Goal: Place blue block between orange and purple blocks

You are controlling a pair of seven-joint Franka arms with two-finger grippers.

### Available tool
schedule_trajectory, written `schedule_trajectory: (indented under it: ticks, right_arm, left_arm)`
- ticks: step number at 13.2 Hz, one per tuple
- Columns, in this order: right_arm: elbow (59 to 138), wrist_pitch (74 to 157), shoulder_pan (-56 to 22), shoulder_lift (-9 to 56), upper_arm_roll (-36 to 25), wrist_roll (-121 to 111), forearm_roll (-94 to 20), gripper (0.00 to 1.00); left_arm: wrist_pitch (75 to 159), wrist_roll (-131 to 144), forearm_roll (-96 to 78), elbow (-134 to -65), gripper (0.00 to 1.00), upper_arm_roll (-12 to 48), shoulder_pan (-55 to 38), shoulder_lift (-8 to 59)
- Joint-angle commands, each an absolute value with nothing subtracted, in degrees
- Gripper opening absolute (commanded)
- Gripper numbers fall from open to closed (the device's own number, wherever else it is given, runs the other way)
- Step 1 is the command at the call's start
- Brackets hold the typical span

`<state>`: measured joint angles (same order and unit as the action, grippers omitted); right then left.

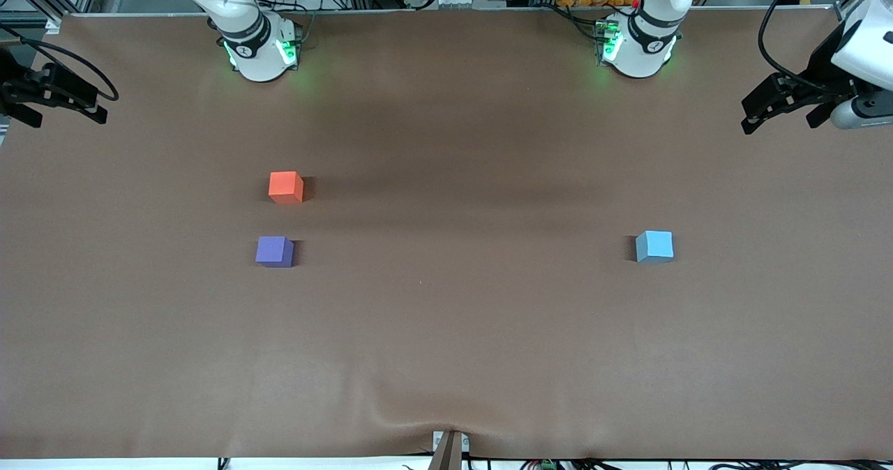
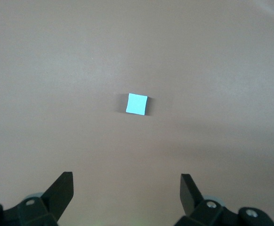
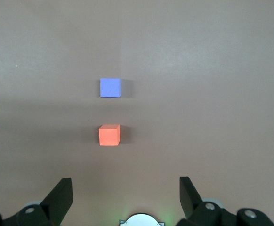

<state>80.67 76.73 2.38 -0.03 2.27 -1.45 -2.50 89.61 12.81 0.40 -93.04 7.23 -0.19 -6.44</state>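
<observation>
— Where does the blue block (image 1: 654,247) lie?
— On the table (image 1: 446,330), toward the left arm's end, well apart from the orange block (image 1: 285,187) and the purple block (image 1: 274,252), which sit near each other toward the right arm's end, the purple one nearer the front camera.
— And the grippers?
— The left gripper (image 2: 126,189) hangs high, fingers spread wide and empty, the blue block (image 2: 137,103) well clear of its tips. The right gripper (image 3: 126,190) waits likewise, wide and empty, over its end.
</observation>
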Motion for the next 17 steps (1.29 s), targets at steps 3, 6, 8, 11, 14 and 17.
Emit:
schedule_trajectory:
  ticks: [3,6,8,11,14,17]
  right_arm:
    - [80.07,75.15,3.43,0.26,2.37,-1.93,-3.51,1.0]
    - [80.07,74.97,3.52,0.26,2.37,-1.93,-3.52,1.0]
    - [80.07,75.15,3.52,0.26,2.37,-1.93,-3.6,1.0]
    - [80.07,74.97,3.52,0.26,2.37,-1.93,-3.6,1.0]
    - [80.07,75.06,3.6,0.26,2.37,-1.93,-3.6,1.0]
    - [80.07,75.06,3.52,0.26,2.37,-1.93,-3.69,1.0]
  left_arm:
    - [88.42,12.3,-0.09,-92.82,1.0,6.68,0.09,-6.07]
    - [88.16,10.56,0.09,-92.37,1.0,6.77,0.0,-5.45]
    - [87.89,5.56,0.26,-92.55,1.0,6.77,0.09,-5.27]
    - [87.89,3.25,0.26,-93.08,1.0,6.68,1.4,-5.18]
    - [87.71,3.16,0.18,-93.16,1.0,6.77,2.55,-5.19]
    - [87.71,3.16,0.18,-93.25,1.0,6.68,3.16,-5.19]
